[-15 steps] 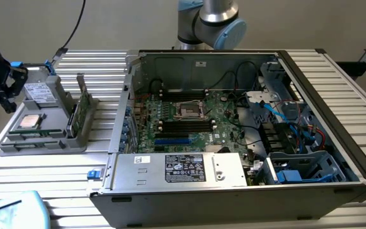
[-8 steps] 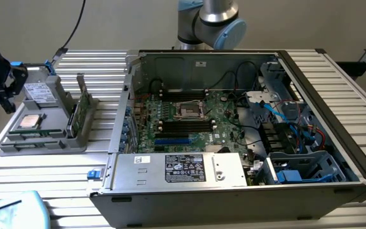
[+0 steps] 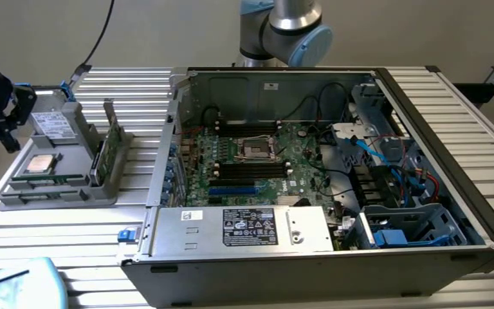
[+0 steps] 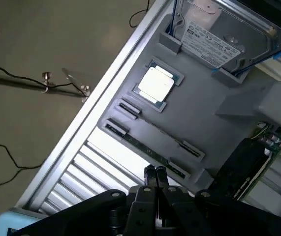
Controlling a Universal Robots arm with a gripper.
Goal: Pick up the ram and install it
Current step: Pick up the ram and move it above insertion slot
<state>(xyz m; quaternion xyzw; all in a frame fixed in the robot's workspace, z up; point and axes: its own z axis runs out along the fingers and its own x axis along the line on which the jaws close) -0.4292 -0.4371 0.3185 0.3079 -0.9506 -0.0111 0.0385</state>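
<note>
A: Looking for the ram [image 4: 147,144]. Where is it?

B: It seems to stand on its thin edge in a long slot of the grey tray [image 4: 204,118]. In the exterior view it is at 6 o'clock from the silver chip [image 4: 156,84], near the tray's front edge. The tray sits at 9 o'clock from the case [image 3: 453,148].

A: And the gripper [image 4: 155,173]?

B: It hangs over the tray, close to the ram's slot. I think it does not touch the ram. Its two fingers are pressed together and hold nothing.

A: So the ram is not picked up yet?

B: No. It is in the tray, not on the board [image 3: 264,161] in the case.

A: What could go wrong?

B: I think closed fingers cannot go round the ram. If they come down like that, they may bump its top edge and push it hard into the slot.

A: Anything else?

B: The ram is thin. A grip off to one side may tilt it, and it may jam or slip out. The chip is near, and a tall card [image 3: 108,132] stands at 3 o'clock from it in the exterior view. A bad aim may hit one of them. The case has many wires [image 3: 384,153], and they may catch the ram.
</note>
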